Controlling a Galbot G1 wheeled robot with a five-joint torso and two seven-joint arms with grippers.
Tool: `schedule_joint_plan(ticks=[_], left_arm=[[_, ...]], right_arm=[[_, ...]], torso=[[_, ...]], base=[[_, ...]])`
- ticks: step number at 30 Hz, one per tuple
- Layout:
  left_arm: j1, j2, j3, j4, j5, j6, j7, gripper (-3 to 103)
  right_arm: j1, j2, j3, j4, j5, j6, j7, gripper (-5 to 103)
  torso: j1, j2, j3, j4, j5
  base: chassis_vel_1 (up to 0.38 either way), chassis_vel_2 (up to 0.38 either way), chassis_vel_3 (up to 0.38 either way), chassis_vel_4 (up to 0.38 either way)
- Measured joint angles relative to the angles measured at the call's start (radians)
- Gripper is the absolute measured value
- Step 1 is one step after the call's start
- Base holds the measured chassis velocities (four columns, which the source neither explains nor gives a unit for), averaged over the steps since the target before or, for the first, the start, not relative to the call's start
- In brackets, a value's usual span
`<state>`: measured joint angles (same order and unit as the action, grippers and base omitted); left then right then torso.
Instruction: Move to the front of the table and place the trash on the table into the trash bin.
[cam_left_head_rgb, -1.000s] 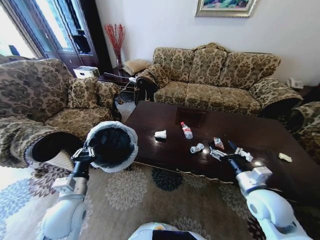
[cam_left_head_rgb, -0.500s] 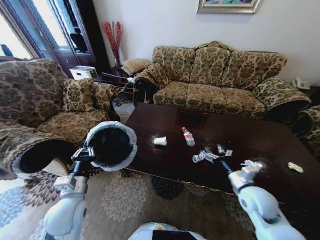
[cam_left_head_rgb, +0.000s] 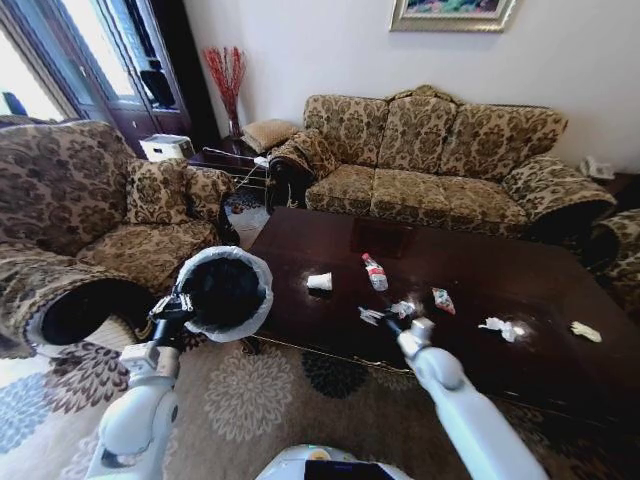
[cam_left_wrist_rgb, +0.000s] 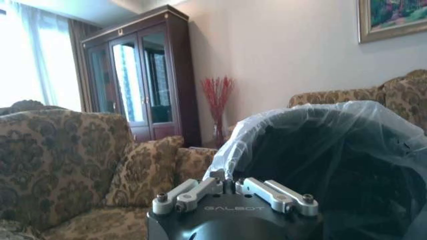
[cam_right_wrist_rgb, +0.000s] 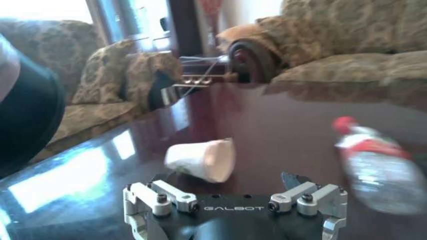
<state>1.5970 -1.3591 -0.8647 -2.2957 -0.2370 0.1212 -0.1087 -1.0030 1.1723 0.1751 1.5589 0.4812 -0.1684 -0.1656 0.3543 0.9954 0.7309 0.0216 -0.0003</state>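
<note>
The trash bin (cam_left_head_rgb: 225, 293), black with a white liner, hangs off the table's left end, and my left gripper (cam_left_head_rgb: 178, 303) is shut on its rim (cam_left_wrist_rgb: 230, 181). On the dark table (cam_left_head_rgb: 480, 270) lie a white paper cup (cam_left_head_rgb: 320, 282), a red-labelled bottle (cam_left_head_rgb: 375, 270), a crumpled paper wad (cam_left_head_rgb: 403, 309), a colourful wrapper (cam_left_head_rgb: 441, 299) and two white wads (cam_left_head_rgb: 500, 327) farther right. My right gripper (cam_left_head_rgb: 373, 317) hovers low over the table's front part, open, nothing between its fingers. Just ahead of it lie the cup (cam_right_wrist_rgb: 203, 159) and the bottle (cam_right_wrist_rgb: 377, 165).
A patterned sofa (cam_left_head_rgb: 430, 150) stands behind the table and an armchair (cam_left_head_rgb: 70, 200) to the left behind the bin. Another armchair (cam_left_head_rgb: 620, 250) is at the far right. A floral rug (cam_left_head_rgb: 280, 390) covers the floor in front.
My right gripper has swung left along the table's front, from beside the wrapper to near the cup and bottle. The camera shifted slightly. The left gripper still holds the bin.
</note>
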Motion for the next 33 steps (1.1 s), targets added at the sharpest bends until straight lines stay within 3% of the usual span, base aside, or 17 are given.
schedule_joint_plan(ticks=[11, 22, 29, 33], left_arm=[[0.006, -0.017, -0.003, -0.002, -0.002, 0.006, -0.002, 3], [0.005, -0.017, -0.008, -0.005, -0.003, 0.007, 0.001, 3], [0.002, -0.017, -0.005, -0.005, -0.003, 0.007, 0.003, 3], [0.005, -0.017, -0.006, -0.007, -0.003, 0.006, 0.003, 3]], right_arm=[[0.273, 0.133, -0.123, -0.303, -0.036, 0.014, -0.042, 100], [0.329, 0.2, -0.143, -0.423, -0.07, 0.012, -0.072, 103], [0.344, 0.231, -0.137, -0.47, -0.087, 0.014, -0.089, 89], [0.341, 0.243, -0.129, -0.477, -0.102, 0.013, -0.093, 68]], torso=[[0.0, 0.0, 0.0, -0.0002, -0.0002], [0.0, 0.0, 0.0, -0.0005, 0.0], [0.0, 0.0, 0.0, -0.0004, 0.0003], [0.0, 0.0, 0.0, -0.0004, 0.0002]], base=[[0.0, 0.0, 0.0, 0.0], [0.0, 0.0, 0.0, 0.0], [0.0, 0.0, 0.0, 0.0], [0.0, 0.0, 0.0, 0.0]])
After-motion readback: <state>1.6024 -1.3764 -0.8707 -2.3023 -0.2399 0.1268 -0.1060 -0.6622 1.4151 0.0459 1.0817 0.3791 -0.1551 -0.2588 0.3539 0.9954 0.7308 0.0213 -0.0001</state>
